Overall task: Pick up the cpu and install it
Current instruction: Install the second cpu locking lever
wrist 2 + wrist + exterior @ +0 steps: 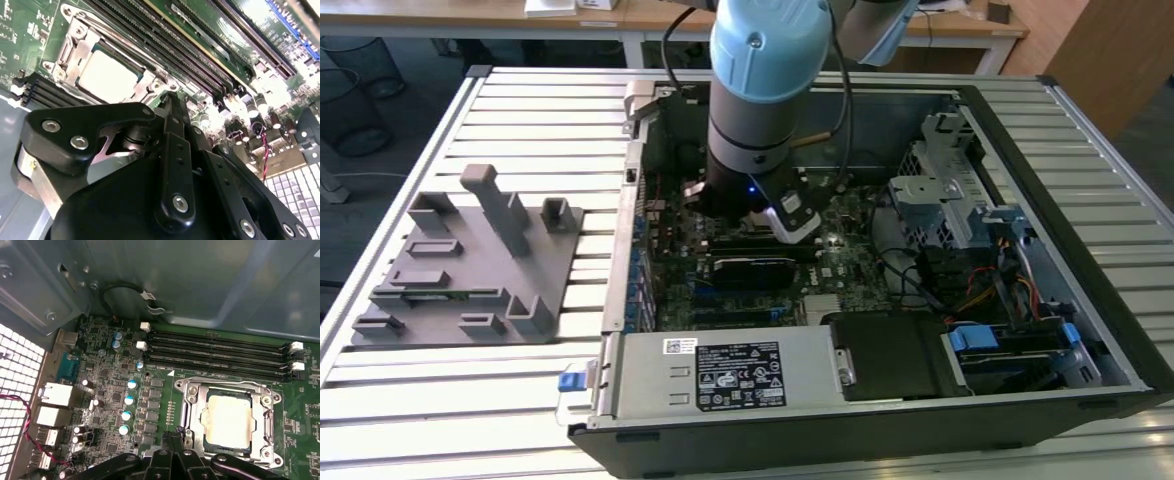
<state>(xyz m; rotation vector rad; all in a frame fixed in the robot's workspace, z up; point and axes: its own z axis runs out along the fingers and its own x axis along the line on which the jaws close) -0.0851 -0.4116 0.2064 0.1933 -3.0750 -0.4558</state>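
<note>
The cpu (227,420) (107,77) is a pale silvery square lying flat inside the metal-framed socket (192,390) (75,30) on the green motherboard (854,265). In both wrist views my gripper (176,437) (172,102) hovers just beside the socket's edge, close above the board. Its black fingers are pressed together with nothing between them. In the exterior view the arm (767,100) reaches straight down into the open computer case, and its wrist covers the socket.
Black memory slots (220,355) run alongside the socket, and capacitors (127,400) stand on its other side. The case holds a power supply (720,375), a drive cage (947,190) and cables (961,290). A grey fixture tray (467,270) lies at the exterior view's left.
</note>
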